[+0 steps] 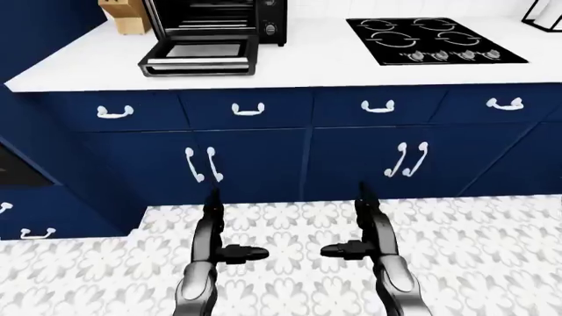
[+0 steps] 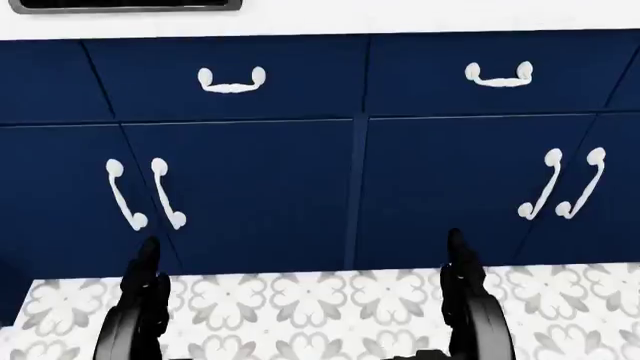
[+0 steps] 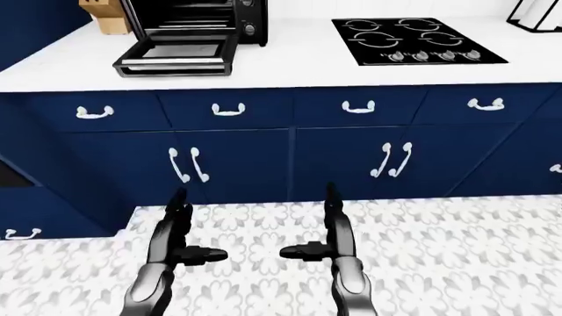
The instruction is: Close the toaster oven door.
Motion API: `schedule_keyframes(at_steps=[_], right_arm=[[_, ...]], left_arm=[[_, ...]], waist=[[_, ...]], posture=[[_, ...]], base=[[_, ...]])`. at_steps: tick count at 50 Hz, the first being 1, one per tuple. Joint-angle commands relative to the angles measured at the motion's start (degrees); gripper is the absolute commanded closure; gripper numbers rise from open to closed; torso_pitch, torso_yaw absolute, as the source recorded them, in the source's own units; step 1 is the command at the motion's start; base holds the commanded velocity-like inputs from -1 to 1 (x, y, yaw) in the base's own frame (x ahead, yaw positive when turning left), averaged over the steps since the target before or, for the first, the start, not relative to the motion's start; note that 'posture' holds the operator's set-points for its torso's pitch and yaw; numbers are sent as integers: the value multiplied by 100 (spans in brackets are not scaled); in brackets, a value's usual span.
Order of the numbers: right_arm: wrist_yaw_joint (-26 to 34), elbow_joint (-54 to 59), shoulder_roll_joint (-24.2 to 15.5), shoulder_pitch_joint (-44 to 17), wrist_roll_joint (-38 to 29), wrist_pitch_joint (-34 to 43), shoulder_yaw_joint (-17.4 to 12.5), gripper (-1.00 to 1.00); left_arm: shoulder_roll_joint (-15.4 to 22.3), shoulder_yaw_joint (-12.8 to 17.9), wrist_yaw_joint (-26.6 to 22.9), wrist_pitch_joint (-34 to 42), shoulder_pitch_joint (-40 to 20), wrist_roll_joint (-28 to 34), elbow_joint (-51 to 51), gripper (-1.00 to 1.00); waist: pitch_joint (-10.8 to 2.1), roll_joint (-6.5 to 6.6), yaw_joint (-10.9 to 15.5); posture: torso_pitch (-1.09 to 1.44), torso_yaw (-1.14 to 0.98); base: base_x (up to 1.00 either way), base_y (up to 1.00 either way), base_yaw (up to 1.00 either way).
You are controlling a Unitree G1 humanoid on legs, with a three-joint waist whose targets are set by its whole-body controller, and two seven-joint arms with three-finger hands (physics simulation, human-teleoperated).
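Navy cabinets [image 1: 308, 158] under a white counter [image 1: 334, 59], patterned tile floor [image 1: 492, 263] below. Toaster oven [image 1: 215, 20] at the eye views' upper left, beside the cooktop [image 1: 435, 39]; its door [image 1: 200, 56] lies dropped flat toward the viewer, long axis left-right. Head view shows only its edge. Left hand [image 1: 215, 243] and right hand [image 1: 364, 240] spread, empty, low over the floor

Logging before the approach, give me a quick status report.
Left hand and right hand open, empty, low over the floor. Black toaster oven on the white counter, door down. Nothing in the way.
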Motion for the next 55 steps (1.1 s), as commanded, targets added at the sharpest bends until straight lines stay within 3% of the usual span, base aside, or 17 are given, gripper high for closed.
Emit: schedule_keyframes(at_steps=[1, 3, 5, 7, 12, 13, 21, 27, 39, 43, 55], right_arm=[[47, -788, -96, -238, 48, -132, -67, -100], [68, -915, -121, -305, 45, -64, -120, -100], [110, -950, -110, -310, 59, -30, -120, -100], [144, -931, -126, -337, 40, -74, -133, -100], [206, -1076, -204, -501, 112, 82, -267, -100], [218, -1108, -212, -516, 108, 82, -274, -100], [288, -1355, -377, -843, 152, 290, -478, -100], [338, -1605, -588, -1189, 322, 633, -719, -100], [454, -1902, -1215, -2070, 754, 1224, -1202, -100], [554, -1540, -1684, -2758, 1117, 1475, -1427, -100], [501, -1287, -2405, -3551, 1388, 1698, -1577, -100]], left_arm=[[163, 109, -37, -437, -298, 73, -521, -100], [197, 221, -95, -331, -333, 25, -644, -100], [204, 294, -128, -403, -372, -27, -527, -100], [236, 347, -131, -544, -427, -20, -370, -100], [236, 432, -134, -334, -490, -206, -591, -100], [256, 445, -92, -628, -518, -134, -487, -100], [449, 752, -427, -533, -659, -619, -936, -100], [768, 1056, -263, -298, -949, -489, -1011, -100], [1565, 1868, 18, -44, -1673, -1139, -809, -100], [1964, 2197, 204, -152, -1928, -1496, -451, -100], [2539, 2463, 281, -295, -2070, -1805, -194, -100]], waist=[[-5, -45, -12], [-366, -11, 47], [-112, -36, 32], [-377, -41, 39], [-469, -26, 45], [-477, -23, 48], [-519, -10, 39], [-532, 4, 45], [-453, 28, 27], [-437, 37, 16], [-375, 50, 27]], posture=[[0, 0], [0, 0], [0, 0], [0, 0], [0, 0], [0, 0], [0, 0], [0, 0], [0, 0], [0, 0], [0, 0]], base=[[0, 0, 0], [0, 0, 0], [0, 0, 0], [0, 0, 0], [0, 0, 0], [0, 0, 0], [0, 0, 0], [0, 0, 0], [0, 0, 0], [0, 0, 0], [0, 0, 0]])
